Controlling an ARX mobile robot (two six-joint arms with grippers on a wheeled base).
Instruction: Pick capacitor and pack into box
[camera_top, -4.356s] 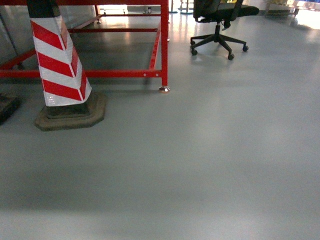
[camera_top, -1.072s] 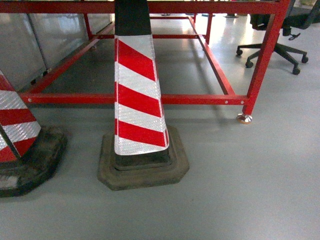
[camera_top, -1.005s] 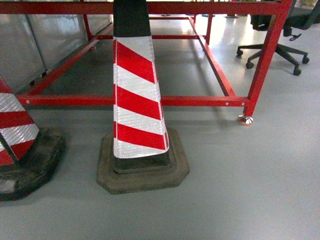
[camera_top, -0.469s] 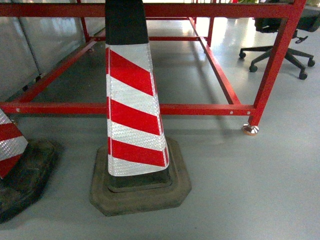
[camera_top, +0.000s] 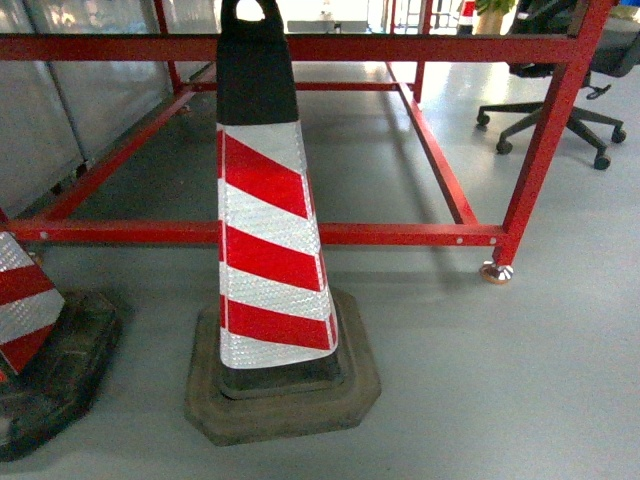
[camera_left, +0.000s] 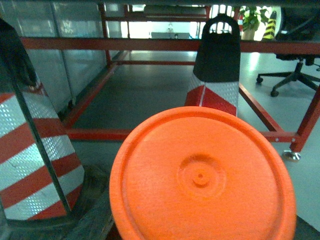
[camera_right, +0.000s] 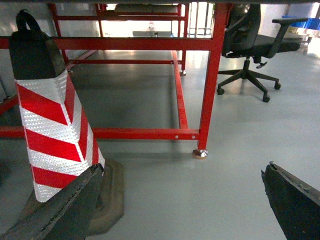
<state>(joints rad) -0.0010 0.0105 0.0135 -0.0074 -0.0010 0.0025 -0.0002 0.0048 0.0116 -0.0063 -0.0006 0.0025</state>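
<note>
Head view shows a striped cone (camera_top: 265, 240) close ahead (no box or capacitor visible); driving on risks bumping it. Right claw (camera_right: 185, 200) gapes empty; left claw holds an orange disc.

My left tool hides behind an orange disc (camera_left: 202, 175) filling my left wrist view. A second striped cone (camera_top: 30, 330) is cut off at the head view's left edge.
</note>
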